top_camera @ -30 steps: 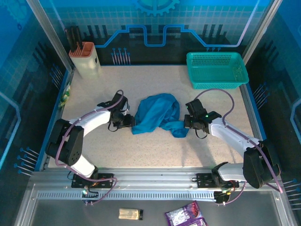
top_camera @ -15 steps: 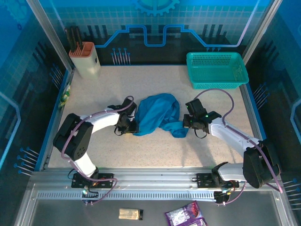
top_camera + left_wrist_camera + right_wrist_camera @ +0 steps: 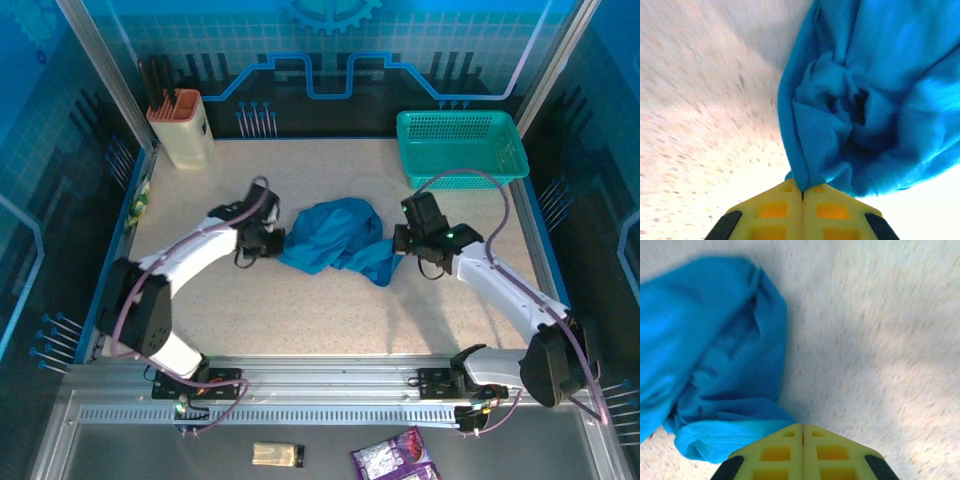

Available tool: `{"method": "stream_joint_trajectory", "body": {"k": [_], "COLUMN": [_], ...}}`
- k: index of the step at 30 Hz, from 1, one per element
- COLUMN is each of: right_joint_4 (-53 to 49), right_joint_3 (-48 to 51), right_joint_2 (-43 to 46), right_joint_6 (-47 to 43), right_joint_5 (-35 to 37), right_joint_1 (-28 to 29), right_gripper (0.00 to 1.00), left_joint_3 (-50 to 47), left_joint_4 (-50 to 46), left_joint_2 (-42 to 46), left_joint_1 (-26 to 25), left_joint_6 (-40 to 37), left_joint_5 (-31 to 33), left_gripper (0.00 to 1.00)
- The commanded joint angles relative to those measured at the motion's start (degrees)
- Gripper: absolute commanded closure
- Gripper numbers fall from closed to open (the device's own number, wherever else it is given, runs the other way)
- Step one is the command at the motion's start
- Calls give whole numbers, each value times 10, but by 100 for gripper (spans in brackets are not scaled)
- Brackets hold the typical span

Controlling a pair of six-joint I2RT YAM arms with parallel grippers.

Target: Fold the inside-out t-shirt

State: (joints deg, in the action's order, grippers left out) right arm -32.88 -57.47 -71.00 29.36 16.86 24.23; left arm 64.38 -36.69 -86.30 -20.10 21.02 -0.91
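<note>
At centre, left fingers [image 3: 775, 210] and right fingers [image 3: 830, 452] each pinch one end of the bunched t-shirt [image 3: 335, 235].

Table [image 3: 300, 320]: pale speckled top with a blue border along the left and right edges.
Middle: blue t-shirt [image 3: 335, 240], bunched in a crumpled heap, one narrow end trailing toward the right.
Far right corner: teal mesh basket [image 3: 460, 172], upright, well apart from the t-shirt.
Far left corner: cream holder [image 3: 185, 135] with an orange rim, dark handles standing in it.
Left edge: small green object [image 3: 141, 200], too small to identify.
</note>
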Motion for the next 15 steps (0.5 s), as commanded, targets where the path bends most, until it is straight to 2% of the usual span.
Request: {"method": "stream_joint_trajectory", "body": {"k": [1,5,8,11,15], "right_joint_4": [-37,-62,-77,-74,-42], "right_joint_3": [-78,-173,-243,-291,-307], "right_joint_2": [46,86,118,156,219], "right_joint_6": [-56,-99,-128,-155,-173], "right_joint_5": [52,72,93,129,153], "right_joint_1": [-32,-74,-98,-103,-103], "right_gripper": [100,100,100,100,100], "left_joint_3": [62,124,177,220,263], "left_joint_4": [-34,-52,-74,-92,-99], "left_joint_2": [86,146,175,210,256], "left_joint_1": [71,163,207,243,265], "left_joint_6": [-15,-13,-14,-17,-17], "left_joint_5": [-44,-101,-127,-132,-106], "left_gripper": [100,100,100,100,100]}}
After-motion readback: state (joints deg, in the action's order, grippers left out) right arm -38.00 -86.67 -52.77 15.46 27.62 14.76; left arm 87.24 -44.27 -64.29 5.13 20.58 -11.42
